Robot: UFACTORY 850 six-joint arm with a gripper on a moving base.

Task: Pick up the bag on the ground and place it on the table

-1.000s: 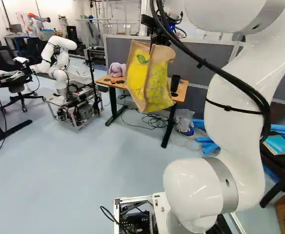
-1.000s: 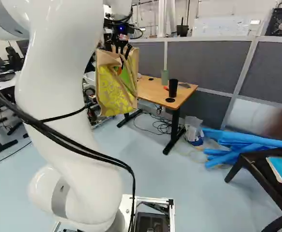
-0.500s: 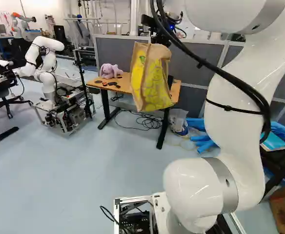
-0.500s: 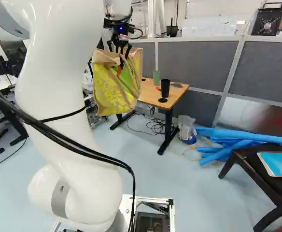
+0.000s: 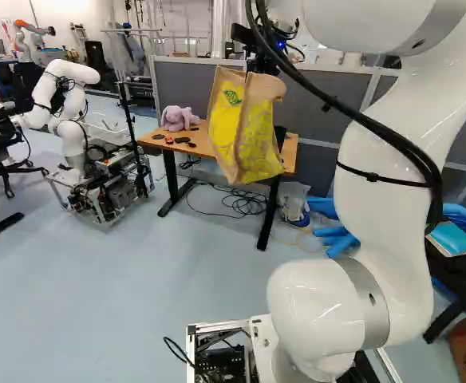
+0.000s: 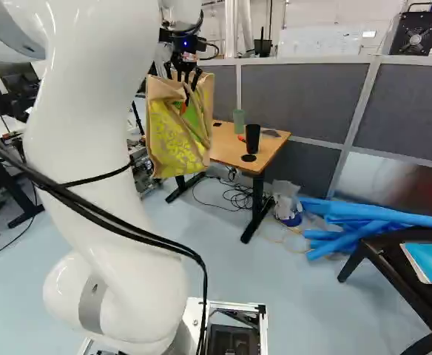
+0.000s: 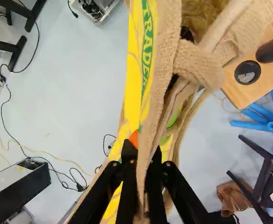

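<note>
A robot's claw (image 7: 143,151) pinches a yellow bag (image 5: 245,132) by its rim, aloft and apparently short of the counter (image 6: 227,140)'s near edge, a delivery that calls for clearing the black cup (image 6: 252,139) and landing base-first before release.

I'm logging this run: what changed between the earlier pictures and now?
The base has moved, apparently turning right: the table shifted left in both base views. Nothing was grasped or released; the gripper still holds the bag, and the arm's pose looks unchanged.

Toy (image 5: 179,118) on table (image 6: 227,144), left of cup (image 6: 253,138)
</note>
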